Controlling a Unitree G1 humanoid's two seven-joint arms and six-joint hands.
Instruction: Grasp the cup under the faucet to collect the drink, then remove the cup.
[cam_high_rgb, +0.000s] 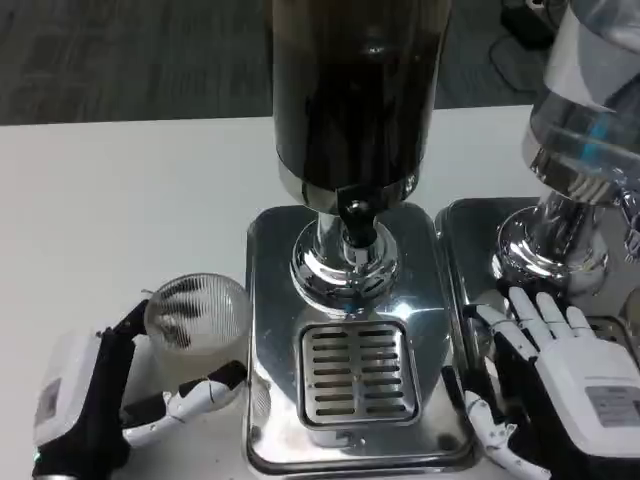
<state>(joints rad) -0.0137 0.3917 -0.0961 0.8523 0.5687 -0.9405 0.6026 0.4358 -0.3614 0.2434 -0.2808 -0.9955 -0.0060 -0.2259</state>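
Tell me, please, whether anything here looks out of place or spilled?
No spill shows. The cup sits left of the drip grate, not under the faucet, with the left hand around it.

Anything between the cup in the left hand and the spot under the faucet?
Nothing visible. The left hand holds the cup just left of the dispenser base; the drip grate under the faucet is bare. The right hand rests right of the base.

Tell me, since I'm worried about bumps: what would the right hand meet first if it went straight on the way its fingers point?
Probably the shiny base of the second dispenser: the right hand points up the picture toward it, though depth is unclear.
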